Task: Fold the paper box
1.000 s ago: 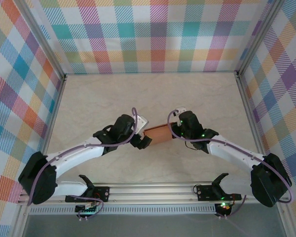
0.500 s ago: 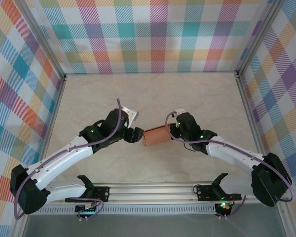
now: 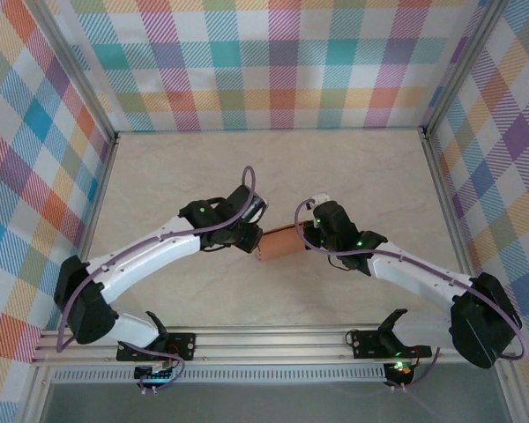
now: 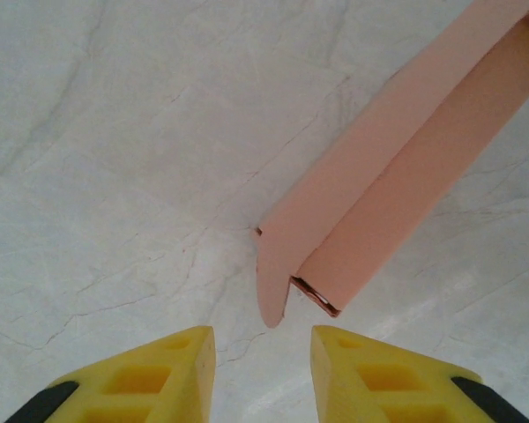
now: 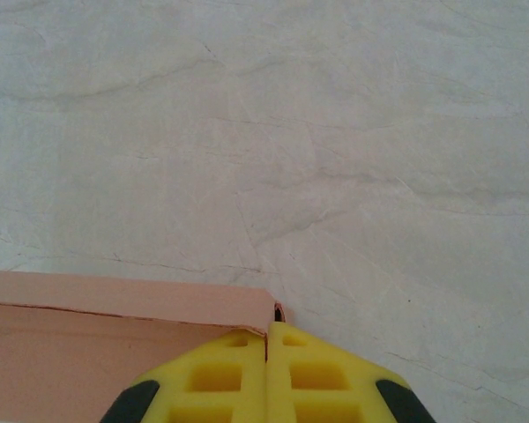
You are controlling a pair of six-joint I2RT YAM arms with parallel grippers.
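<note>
The paper box (image 3: 276,243) sits near the middle of the table (image 3: 353,176), between my two grippers, its card a salmon orange; since a second ago it has hardly shifted, while my left gripper (image 3: 249,239) has; that one stood against the box's left end, then backed off to the left with a clear gap half a second ago, and is now back close to the same end, coming at it from farther up the table with the wrist turned; my left elbow has swung too, out towards the near-left corner and in again.

The box's long axis runs left to right in the top view, slanted, the left end a little nearer my bases and the right end a little farther; in the left wrist view the paper box (image 4: 397,185) stretches from just ahead of my fingertips to the upper right corner, its end facing me with a rounded tab sticking out beside it.

My left gripper (image 4: 263,339) has its jaws parted with nothing between them, the tab just beyond the tips; my right gripper (image 3: 307,236) meets the right end, and in its own view the right gripper (image 5: 266,339) has its jaws pressed together, pinching the corner edge of the paper box (image 5: 97,344).

Both arms reach inward from the near rail, forearms converging on the box, elbows out to either side.
</note>
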